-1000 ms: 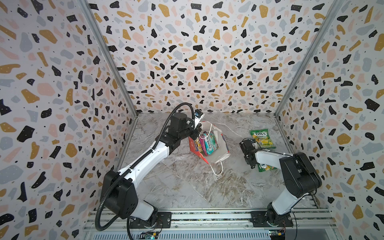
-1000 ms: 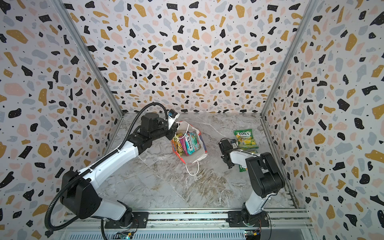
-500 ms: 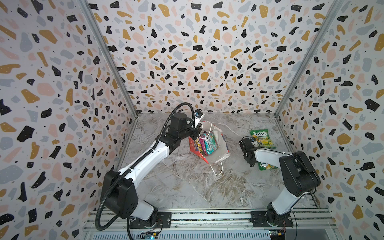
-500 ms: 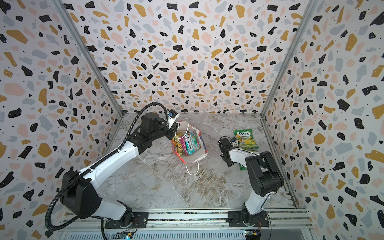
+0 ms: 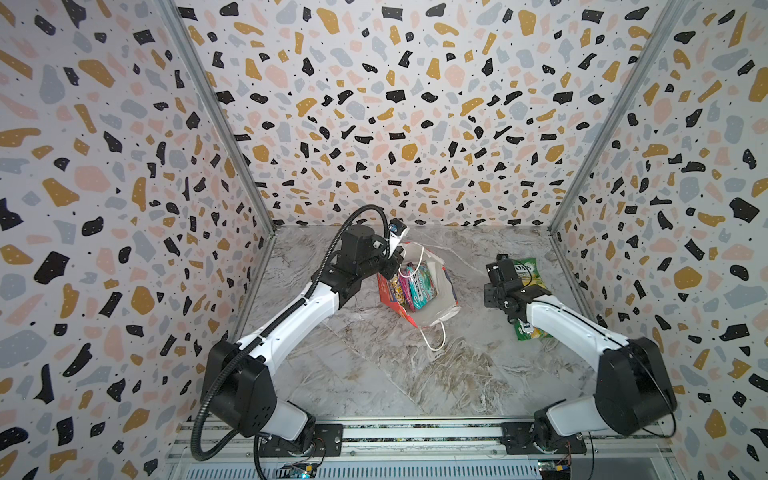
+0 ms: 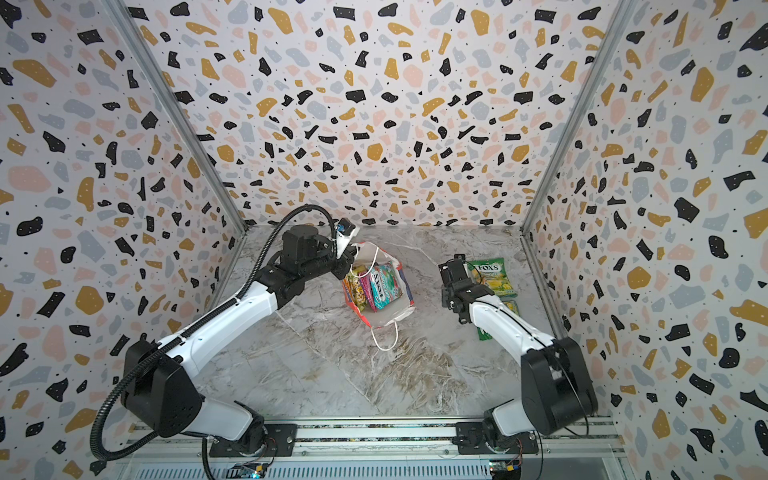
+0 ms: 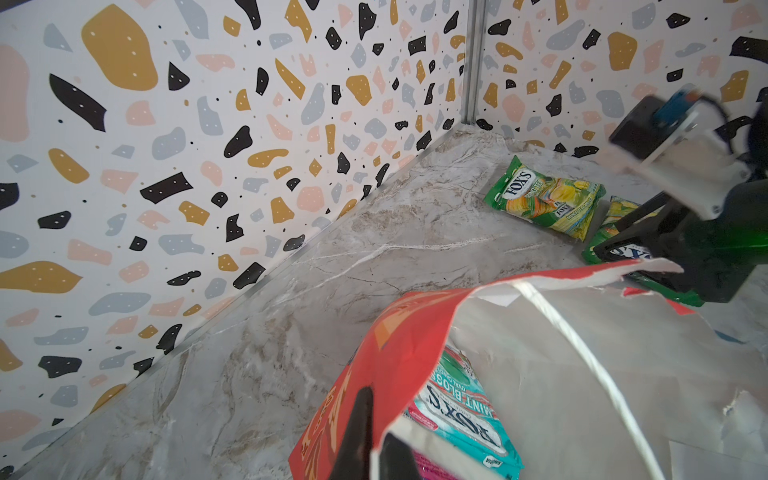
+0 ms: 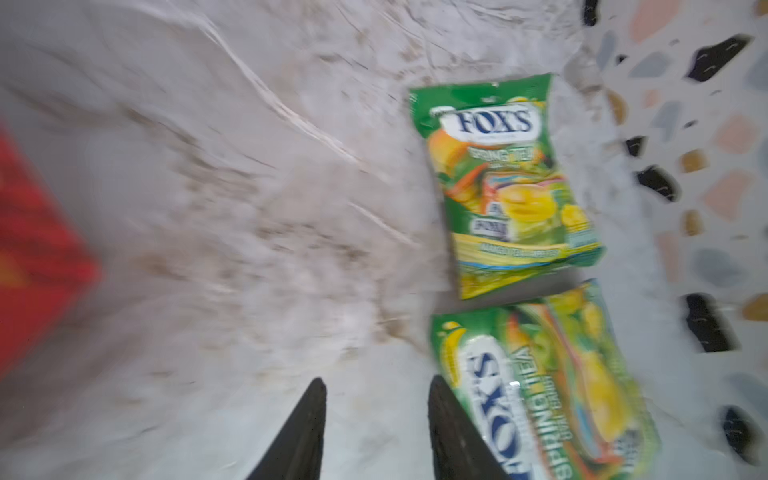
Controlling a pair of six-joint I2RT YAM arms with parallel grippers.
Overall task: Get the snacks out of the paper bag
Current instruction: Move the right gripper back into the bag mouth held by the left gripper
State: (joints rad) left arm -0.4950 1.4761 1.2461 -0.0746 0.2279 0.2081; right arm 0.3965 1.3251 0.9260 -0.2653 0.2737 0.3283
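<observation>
Pinching paper bag (image 5: 446,291) rim, frame centre, with left gripper (image 7: 376,415), propping mouth open; holding right gripper (image 8: 376,380) spread, empty, beside green packets (image 5: 524,270), centre right.

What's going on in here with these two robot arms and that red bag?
The arms are emptying FOX'S candy packets from a red paper bag. The left gripper is shut on the bag's rim, holding its mouth open. Several packets are inside, a teal packet among them. Two lie on the tabletop near the right wall: one green packet and another green packet. The right gripper hovers beside them, open and empty.
</observation>
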